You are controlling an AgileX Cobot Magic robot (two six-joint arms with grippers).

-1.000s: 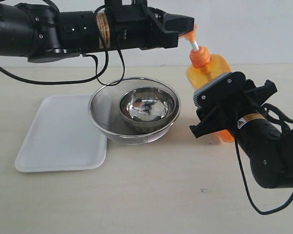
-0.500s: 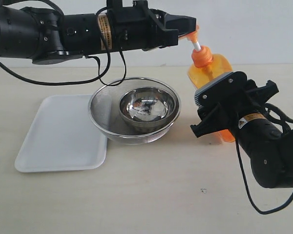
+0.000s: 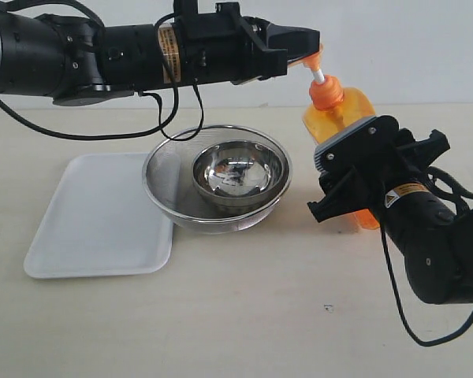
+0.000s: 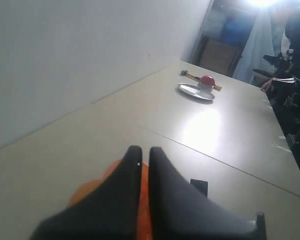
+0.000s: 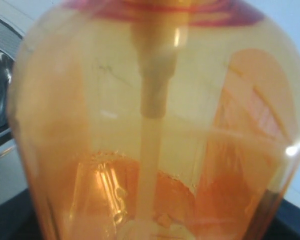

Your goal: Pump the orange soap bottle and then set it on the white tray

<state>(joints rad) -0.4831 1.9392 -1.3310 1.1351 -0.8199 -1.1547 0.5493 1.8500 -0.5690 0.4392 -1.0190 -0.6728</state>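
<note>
Bottle (image 3: 343, 114) in right pincer (image 3: 348, 172)

Round mesh strainer (image 3: 167, 177) on beige table (image 3: 244, 315); 1 shiny steel bowl (image 3: 238, 175) nested inside, upright. White wall (image 3: 418, 47) behind.

Plenty of room over the table (image 3: 244, 315) in front of the strainer (image 3: 167, 183). Blocked above the strainer by the left arm (image 3: 126, 47). Just left of it, low flat tray (image 3: 94, 213). To its right, small gap, then bottle (image 3: 343, 110) and right arm (image 3: 433, 236).
</note>
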